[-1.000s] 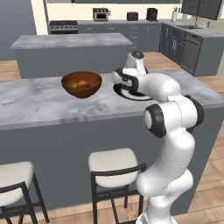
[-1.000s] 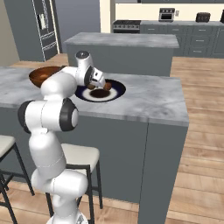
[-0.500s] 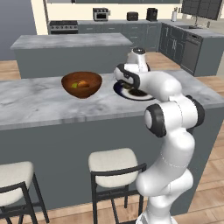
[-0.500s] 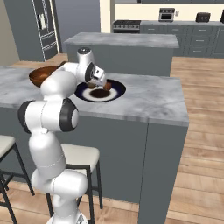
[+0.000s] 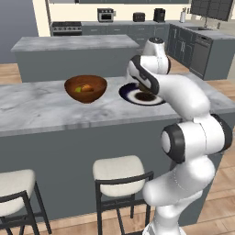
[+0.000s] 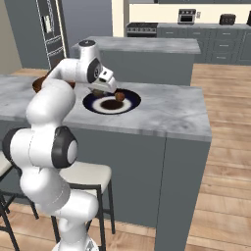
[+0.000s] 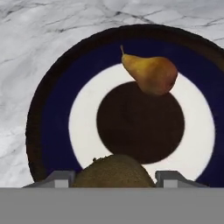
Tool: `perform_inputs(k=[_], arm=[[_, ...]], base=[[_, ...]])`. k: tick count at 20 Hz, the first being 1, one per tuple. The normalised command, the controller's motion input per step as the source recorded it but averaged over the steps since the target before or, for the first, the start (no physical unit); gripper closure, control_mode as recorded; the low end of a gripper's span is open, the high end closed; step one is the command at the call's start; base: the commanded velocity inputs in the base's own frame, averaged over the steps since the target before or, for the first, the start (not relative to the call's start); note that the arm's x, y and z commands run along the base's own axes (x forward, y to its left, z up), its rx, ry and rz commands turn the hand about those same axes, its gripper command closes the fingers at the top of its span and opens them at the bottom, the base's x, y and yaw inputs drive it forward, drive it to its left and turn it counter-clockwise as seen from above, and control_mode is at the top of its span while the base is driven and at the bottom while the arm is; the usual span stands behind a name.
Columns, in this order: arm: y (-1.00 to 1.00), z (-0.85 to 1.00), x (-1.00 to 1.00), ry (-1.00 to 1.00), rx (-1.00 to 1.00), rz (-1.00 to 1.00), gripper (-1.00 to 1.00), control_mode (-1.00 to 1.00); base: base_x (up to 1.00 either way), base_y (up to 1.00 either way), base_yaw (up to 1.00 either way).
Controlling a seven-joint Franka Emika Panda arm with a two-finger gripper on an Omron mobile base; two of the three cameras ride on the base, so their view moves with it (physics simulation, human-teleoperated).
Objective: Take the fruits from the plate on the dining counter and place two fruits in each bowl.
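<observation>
The navy-rimmed plate (image 7: 50, 105) with its white ring lies on the marble dining counter (image 5: 41, 108). My gripper (image 7: 113, 178) hangs just above the plate's near side, shut on a rough dark brown fruit (image 7: 113, 169) that sits between both fingertips (image 7: 57, 178). A yellow-brown pear (image 7: 151, 75) lies on the plate's far side. From the right base view the gripper (image 6: 102, 91) is over the plate (image 6: 130, 100). The reddish-brown wooden bowl (image 5: 86, 88) stands left of the plate (image 5: 133, 96), with a green and an orange fruit (image 5: 82, 88) inside.
Two white-cushioned stools (image 5: 120, 170) stand under the counter's front. A second grey island (image 5: 73, 55) runs behind the counter. The counter's right end (image 6: 201, 122) lies a little beyond the plate.
The jaws have closed on the dark brown fruit over the plate. The arm has clearly shifted, and the pear and bowl stay where they were.
</observation>
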Motion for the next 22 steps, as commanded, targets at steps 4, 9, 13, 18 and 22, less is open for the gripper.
perform_inputs(k=[4, 9, 13, 18, 22], arm=[[0.00, 0.82, -1.00, 0.02, -0.01, 0.00, 1.00, -1.00], [0.00, 0.15, -0.99, 0.00, -0.02, 0.00, 1.00, -1.00], [0.00, 0.00, -1.00, 0.00, 0.00, 0.01, 1.00, -1.00], [0.00, 0.07, -0.84, 0.00, 0.00, 0.00, 1.00, -1.00], [0.00, 0.21, -0.36, 0.00, 0.00, 0.03, 1.00, -1.00]], base=[[0.00, 0.00, 0.00], [0.00, 0.00, 0.00], [0.00, 0.00, 0.00], [0.00, 0.00, 0.00], [0.00, 0.00, 0.00]])
